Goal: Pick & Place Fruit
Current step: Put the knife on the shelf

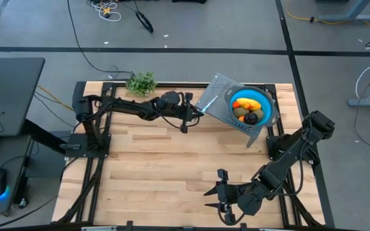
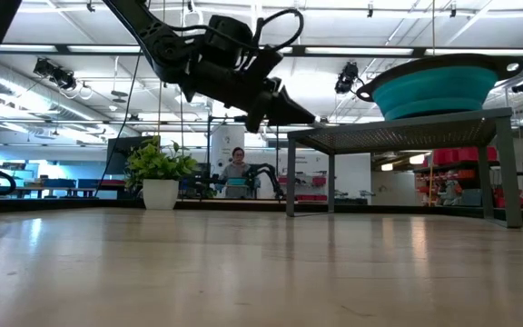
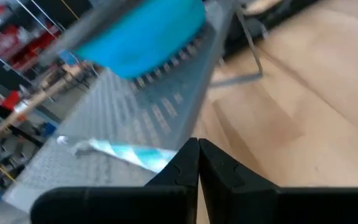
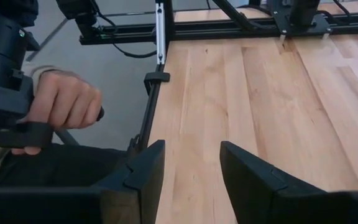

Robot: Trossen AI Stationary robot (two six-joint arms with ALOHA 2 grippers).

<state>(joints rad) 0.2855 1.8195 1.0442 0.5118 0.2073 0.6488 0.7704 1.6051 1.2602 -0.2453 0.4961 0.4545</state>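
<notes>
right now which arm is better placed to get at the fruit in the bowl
Left. The left gripper, shut, is at the edge of the perforated metal stand carrying the blue bowl of fruit. The right gripper, open and empty, hangs over the table's near edge, far from the bowl.

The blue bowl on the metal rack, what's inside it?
In the blue bowl: fruit, an orange-yellow piece, olive-green ovals and a dark ball. Anything beneath them is covered. From the low view, only the bowl's outside shows.

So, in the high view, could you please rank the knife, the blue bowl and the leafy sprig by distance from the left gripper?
From the shut left gripper:
1. Knife, beside the tips, on the metal rack.
2. Blue bowl, farther right, holding fruit.
3. Leafy sprig, back left table edge; nearly level with the bowl.
</notes>
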